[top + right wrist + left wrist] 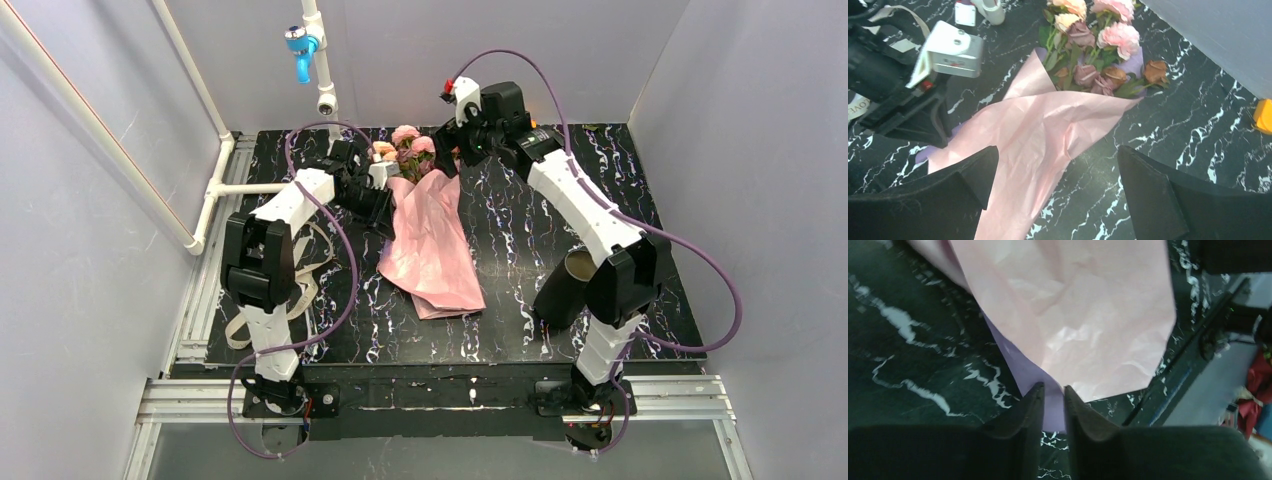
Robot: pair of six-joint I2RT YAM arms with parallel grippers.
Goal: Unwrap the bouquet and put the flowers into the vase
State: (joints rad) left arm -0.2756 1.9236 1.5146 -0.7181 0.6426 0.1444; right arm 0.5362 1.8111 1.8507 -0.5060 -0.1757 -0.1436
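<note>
Hovering the right end effector (1058,165) wide over the bouquet (430,235) lying on the desk (520,230), holding the left end effector (1053,390) narrow at its lilac edge (1038,385), grip unclear, risking a weak pinch tearing paper or dragging the flowers (1098,50).

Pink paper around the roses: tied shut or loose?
Loose. No ribbon circles the shiny pink paper; the beige ribbon lies on the black marbled table beside the left arm. Its top shows pink and brown roses.

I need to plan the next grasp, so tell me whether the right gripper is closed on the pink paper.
No: the right gripper stands wide open above the pink paper, gripping nothing.
</note>
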